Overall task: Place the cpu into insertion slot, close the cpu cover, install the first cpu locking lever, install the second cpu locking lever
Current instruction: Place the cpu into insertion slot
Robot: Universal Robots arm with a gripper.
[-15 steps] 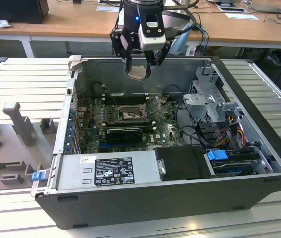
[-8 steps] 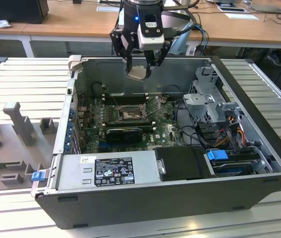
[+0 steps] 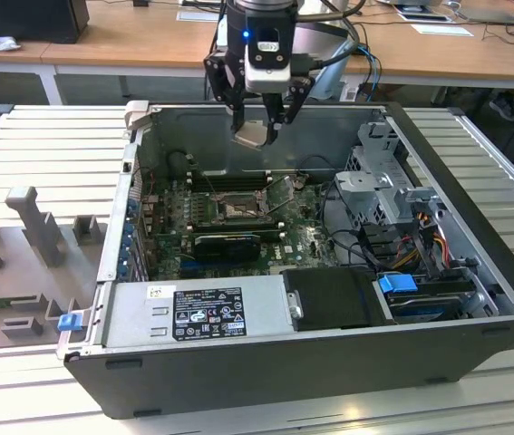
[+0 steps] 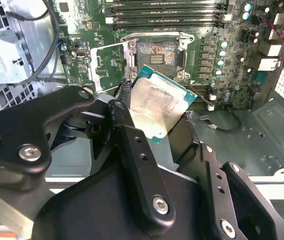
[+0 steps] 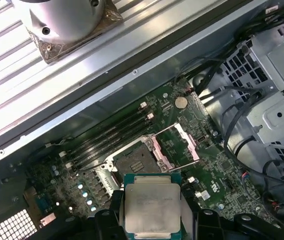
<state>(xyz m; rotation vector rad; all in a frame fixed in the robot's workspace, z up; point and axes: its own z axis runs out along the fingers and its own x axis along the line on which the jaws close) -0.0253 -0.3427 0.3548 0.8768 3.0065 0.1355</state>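
Layout of the work area, read from the exterior view's left to its right. At far left, a grey moulded tray [image 3: 21, 236] lies on the slatted table [image 3: 48, 136], outside the computer case [image 3: 474, 299]. Next, inside the open case, the green motherboard [image 3: 170, 227] lies flat, with the power supply [image 3: 198, 313] in front of it in this view.

At centre, my gripper [image 3: 257, 129] hangs over the board. Its 2 fingers are closed on the cpu [image 3: 250, 135], pinching 2 opposite edges. The chip appears slightly tilted, is clear of the board and touches nothing else.

Below it the insertion slot [image 3: 237, 210] is bare, its pin field exposed. The cpu cover [image 3: 281, 192] is swung up just beside the slot, toward the exterior view's right. At far right stand a metal drive cage [image 3: 379, 177] and bundled cables [image 3: 420, 236].

In the second wrist view the pale metal face of the chip faces the camera.

Handling, as I judge it: the chip is light, thin and stiff, and its face is smooth enough to slip. Its underside and the slot's pins are likely fragile. The bare side edges are therefore the place to hold it.
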